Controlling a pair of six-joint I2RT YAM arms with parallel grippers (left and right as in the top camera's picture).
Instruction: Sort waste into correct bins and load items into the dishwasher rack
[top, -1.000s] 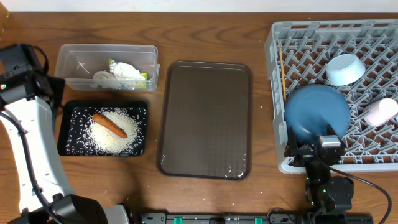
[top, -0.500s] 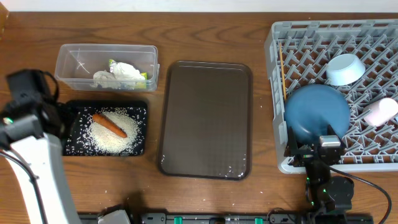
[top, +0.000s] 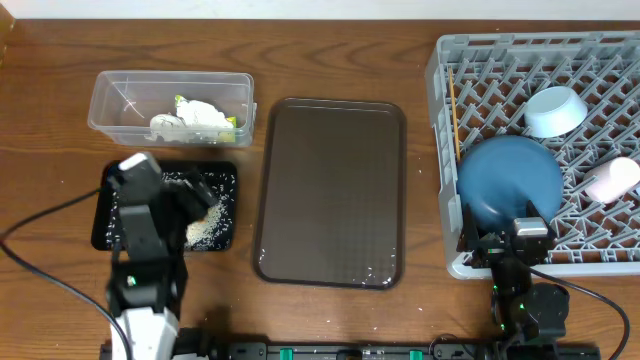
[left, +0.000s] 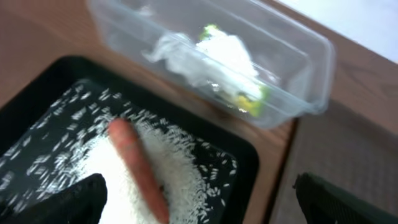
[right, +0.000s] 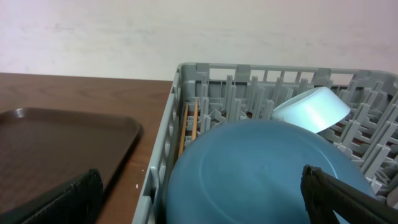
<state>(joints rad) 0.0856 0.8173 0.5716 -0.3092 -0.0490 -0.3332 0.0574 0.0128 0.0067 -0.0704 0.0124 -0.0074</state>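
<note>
- The right gripper (right: 202, 199) sits at the near edge of the table. Its jaws are spread wide with nothing between them, and it faces the near wall of the dishwasher rack (top: 445, 150).
- The left gripper (left: 205, 202) hangs over the near part of the black tray (top: 105, 225). Its jaws are also released and empty, with one finger at each lower corner of the wrist view.
- The black tray lies at the near left of the table. In it the carrot (left: 140, 171) rests on a heap of rice grains (left: 106, 183), and more grains are scattered over the tray floor.
- The brown serving tray (top: 330, 190) lies in the middle of the table, between the black tray and the rack, touching neither.
- In the rack at the right, the dark-blue bowl (top: 510, 180) fills the near left part with its rounded underside showing.
- The white cup (top: 612, 180) lies on its side just right of the dark-blue bowl, at the rack's right edge.
- The chopsticks (top: 455, 115) run along the rack's left wall.
- The light-blue bowl (top: 555, 110) leans tilted on the pegs beyond the dark-blue bowl.
- Farthest on the left, just beyond the black tray, stands the clear tub (top: 110, 100). Inside it lies the crumpled wrapper (left: 186, 56), with the yellow-green packet (left: 255, 102) against it.
</note>
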